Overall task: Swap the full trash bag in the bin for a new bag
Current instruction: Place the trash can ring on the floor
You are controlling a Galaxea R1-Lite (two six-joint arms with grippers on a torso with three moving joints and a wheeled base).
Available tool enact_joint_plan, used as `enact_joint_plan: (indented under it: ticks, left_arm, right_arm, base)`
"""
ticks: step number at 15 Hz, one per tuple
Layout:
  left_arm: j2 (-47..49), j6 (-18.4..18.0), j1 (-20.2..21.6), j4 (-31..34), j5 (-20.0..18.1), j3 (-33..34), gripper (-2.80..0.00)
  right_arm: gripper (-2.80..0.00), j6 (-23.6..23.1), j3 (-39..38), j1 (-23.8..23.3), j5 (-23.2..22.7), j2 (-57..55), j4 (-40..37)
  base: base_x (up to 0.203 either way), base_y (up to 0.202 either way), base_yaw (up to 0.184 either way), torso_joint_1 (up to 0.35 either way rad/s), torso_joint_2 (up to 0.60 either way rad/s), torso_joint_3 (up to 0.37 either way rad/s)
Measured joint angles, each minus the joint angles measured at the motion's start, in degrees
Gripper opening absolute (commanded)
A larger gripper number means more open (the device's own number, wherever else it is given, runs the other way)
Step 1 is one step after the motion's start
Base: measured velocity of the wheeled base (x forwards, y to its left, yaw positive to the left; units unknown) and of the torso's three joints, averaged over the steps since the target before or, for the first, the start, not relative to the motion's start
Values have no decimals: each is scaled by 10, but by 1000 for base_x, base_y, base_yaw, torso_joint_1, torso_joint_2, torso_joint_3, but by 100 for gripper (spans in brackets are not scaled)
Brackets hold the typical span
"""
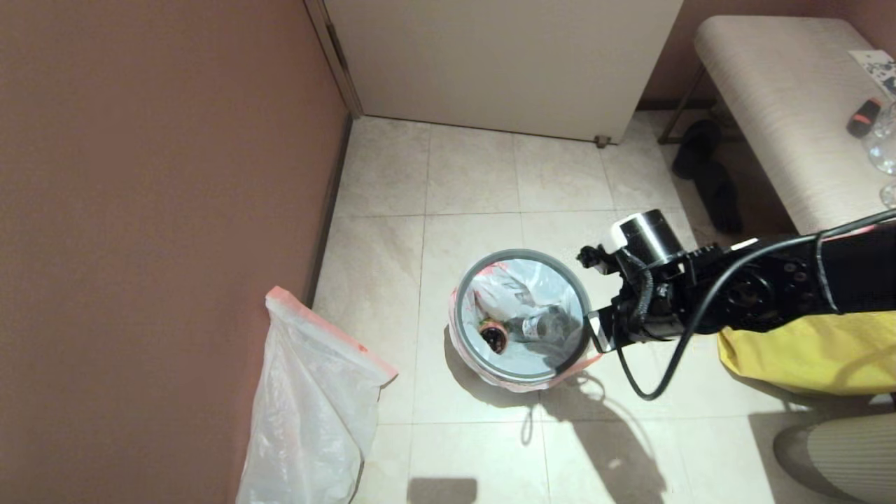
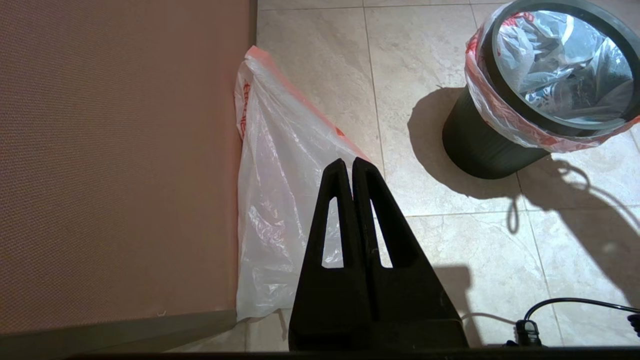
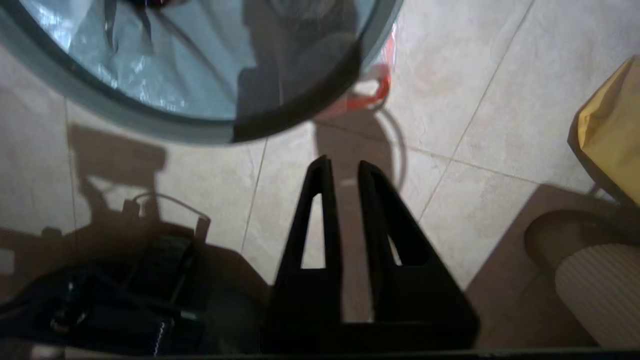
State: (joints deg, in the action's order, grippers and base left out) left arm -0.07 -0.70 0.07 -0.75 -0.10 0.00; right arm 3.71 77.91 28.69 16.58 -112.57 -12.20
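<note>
While the small round black plastic bin (image 1: pixel 521 318) stands on the tiled floor with its grey hoop rim (image 1: pixel 467 294) clamping the liner, the full trash bag (image 1: pixel 532 315) of thin translucent white plastic sits inside, a clear bottle and dark cup showing through. Just beside the rim, on its right, the right gripper (image 3: pixel 342 167) hangs above the floor, jaws parted a little and holding nothing. Removal looks barely begun: next, I judge, it must catch the pink-red hem (image 3: pixel 367 92) or lift the hoop. Limp against the wall to the bin's left lies the new bag (image 1: pixel 311 413). Near it, the left gripper (image 2: pixel 352 165) is parked, closed and empty.
</note>
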Motion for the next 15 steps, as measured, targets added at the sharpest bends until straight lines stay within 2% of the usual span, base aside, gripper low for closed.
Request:
enact_joint_plan:
  ticks: [3, 6, 8, 9, 15]
  left_arm:
    - [0, 0, 0, 0, 0, 0, -280]
    - [0, 0, 0, 0, 0, 0, -280]
    - [0, 0, 0, 0, 0, 0, -280]
    - [0, 0, 0, 0, 0, 0, -280]
    - [0, 0, 0, 0, 0, 0, -280]
  right_arm:
    - [0, -18, 75, -6, 11, -70, 6]
    - [0, -58, 122, -20, 33, -117, 9]
    - [0, -67, 153, -29, 39, -141, 10]
    - [-280, -69, 169, -33, 39, -153, 10]
    - [-280, -69, 195, -47, 40, -194, 19]
  base:
    - [0, 0, 0, 0, 0, 0]
    - [0, 0, 0, 0, 0, 0]
    - [0, 0, 0, 0, 0, 0]
    - [0, 0, 0, 0, 0, 0]
    - [0, 0, 0, 0, 0, 0]
